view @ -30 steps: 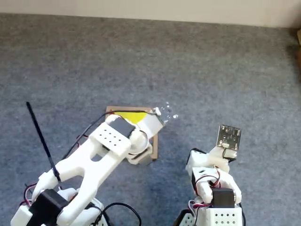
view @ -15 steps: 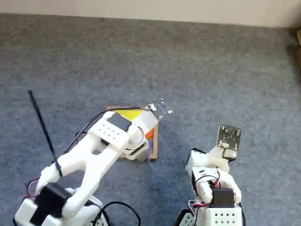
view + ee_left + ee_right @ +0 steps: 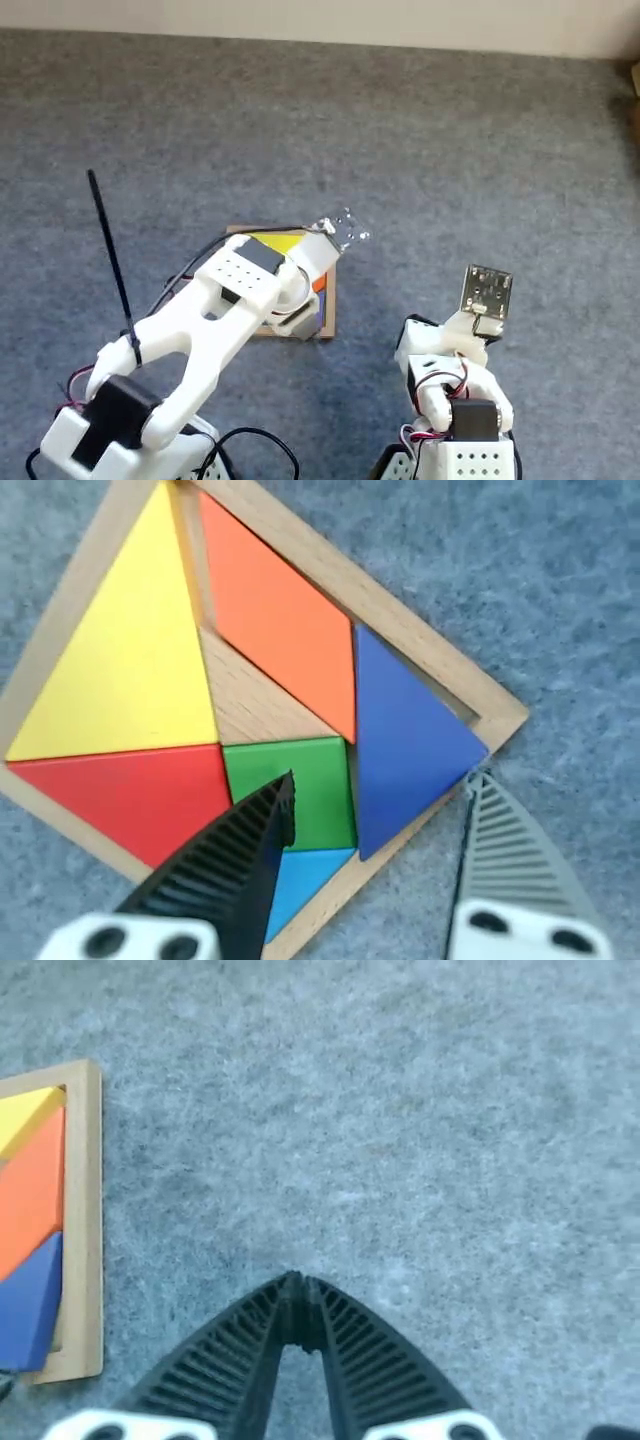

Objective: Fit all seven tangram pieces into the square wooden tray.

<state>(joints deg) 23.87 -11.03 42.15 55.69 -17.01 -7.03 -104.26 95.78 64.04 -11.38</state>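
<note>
free: grey carpeted table point(image 3: 480, 130) passable from far edge down to square wooden tray point(image 3: 331, 300) | blocked: white left arm point(image 3: 230, 295) overhangs tray | near edge, right: folded white right arm point(image 3: 445, 365) | in tray: bare triangular gap point(image 3: 250, 695)

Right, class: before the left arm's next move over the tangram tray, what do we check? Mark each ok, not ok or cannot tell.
1. Seven pieces in the tray: not ok; six lie there, and a triangular gap is bare.
2. Blue triangle seated flat: not ok; its corner lies over the rim.
3. Left jaws open and empty: ok.
4. Right jaws clear of the tray: ok; shut over the carpet.
5. Where the seventh piece is: cannot tell.
</note>
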